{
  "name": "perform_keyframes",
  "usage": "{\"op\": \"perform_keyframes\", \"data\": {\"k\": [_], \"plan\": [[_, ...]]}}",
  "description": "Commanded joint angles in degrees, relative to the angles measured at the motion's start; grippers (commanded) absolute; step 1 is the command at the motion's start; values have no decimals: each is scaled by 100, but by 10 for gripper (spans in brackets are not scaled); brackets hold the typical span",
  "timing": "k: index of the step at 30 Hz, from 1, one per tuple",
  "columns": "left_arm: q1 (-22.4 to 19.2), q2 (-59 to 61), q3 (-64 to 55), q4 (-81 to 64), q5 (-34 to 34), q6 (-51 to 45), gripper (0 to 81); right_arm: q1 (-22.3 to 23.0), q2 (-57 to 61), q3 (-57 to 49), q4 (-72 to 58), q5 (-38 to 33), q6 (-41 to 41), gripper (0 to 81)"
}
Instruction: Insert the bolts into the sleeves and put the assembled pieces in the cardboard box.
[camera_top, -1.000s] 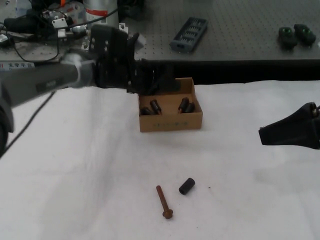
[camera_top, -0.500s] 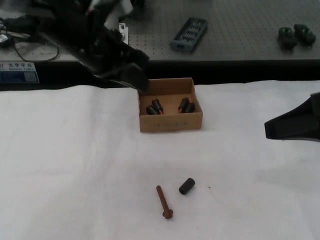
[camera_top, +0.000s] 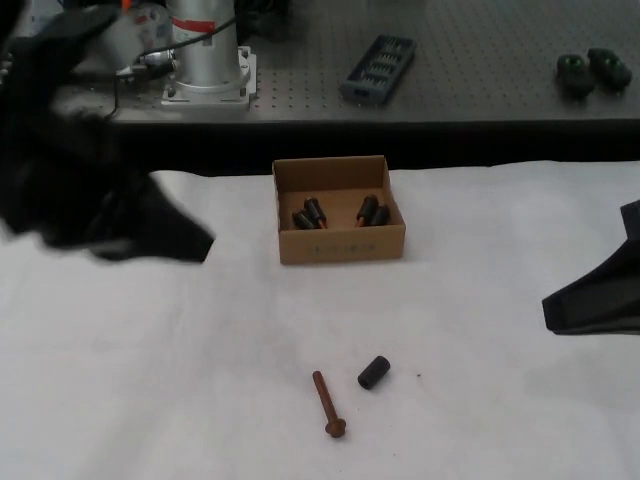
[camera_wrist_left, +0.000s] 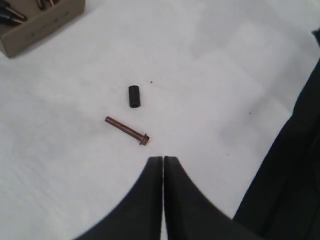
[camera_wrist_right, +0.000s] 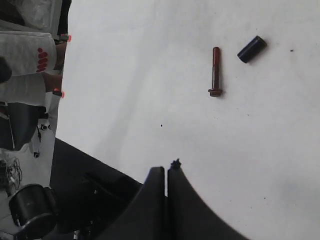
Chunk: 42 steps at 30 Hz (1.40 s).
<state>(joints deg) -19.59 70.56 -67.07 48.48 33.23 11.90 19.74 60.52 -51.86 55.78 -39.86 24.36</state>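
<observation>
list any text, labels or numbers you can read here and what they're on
No text here is legible.
Box, front wall: a faint line of print, too small to read.
White object in the right wrist view: red marks, too blurred to read.
Bolt and sleeve: no markings seen.

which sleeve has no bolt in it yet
The black sleeve lying loose on the white cloth beside the bolt; the other sleeves sit in the cardboard box with bolts in them.
</observation>
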Motion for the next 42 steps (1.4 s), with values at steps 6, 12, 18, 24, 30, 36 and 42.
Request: {"op": "perform_keyframes", "data": {"k": [6,12,18,24,30,36,42], "plan": [[3,-2717,1260,-34,2,-362,7,126,10,-20,-386,635,762,250],[3,-3652,1262,-68,2,-575,7,885,324,-20,-1126,1624,1943,321],[3,-4123,1262,-68,2,-599,7,1574,1189,-20,-1897,2497,2981,295],[3,-4205,1262,-68,2,-599,7,1940,2302,-33,-2529,2483,4090,295],[3,-4205,1262,-68,2,-599,7,2093,3024,-43,-3114,2515,4975,295],[3,-4205,1262,-68,2,-599,7,2091,3315,-43,-3127,2515,5194,295],[3,-4205,1262,-68,2,-599,7,2091,3522,-43,-3599,2583,5297,295]]}}
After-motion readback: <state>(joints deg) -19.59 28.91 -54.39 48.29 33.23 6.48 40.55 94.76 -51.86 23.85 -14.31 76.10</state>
